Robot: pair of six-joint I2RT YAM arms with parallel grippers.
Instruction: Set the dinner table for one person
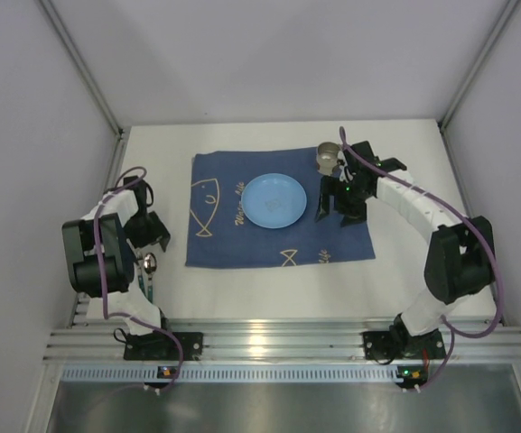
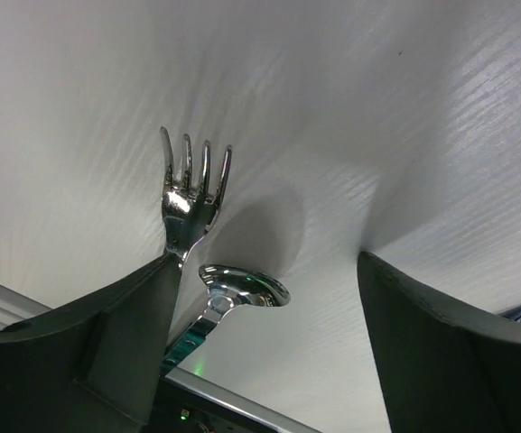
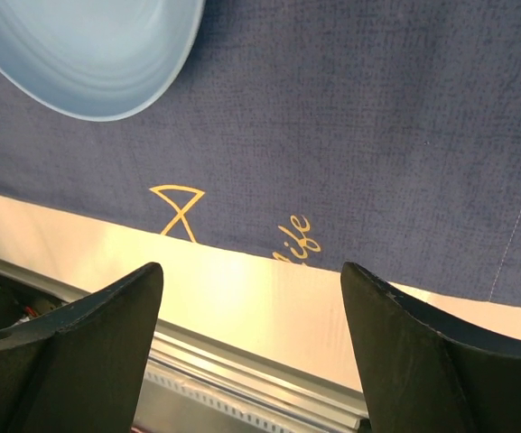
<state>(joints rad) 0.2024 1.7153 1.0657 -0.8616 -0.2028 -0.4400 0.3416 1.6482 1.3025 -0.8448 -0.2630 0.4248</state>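
A large white counter [image 1: 269,293] is filling the overhead view from the two arm bases to the back wall, and it is serving as the dinner table being set. A dark blue cloth mat [image 1: 233,234] with pale fish drawings is lying flat at its centre, marking out the single place. A light blue plate [image 1: 274,200] is sitting in the middle of the mat, and a small cup [image 1: 329,155] is standing at the mat's far right corner, where a drink usually goes. The right gripper [image 3: 251,267] is hovering over the mat just right of the plate, fingers spread and carrying nothing. Off the mat, near the counter's left front edge, a fork [image 2: 188,194] and a spoon [image 2: 244,289] are lying close together, not yet placed. The left gripper [image 2: 265,260] is hanging just above them, spread wide with nothing pinched, likely lining up to pick one.
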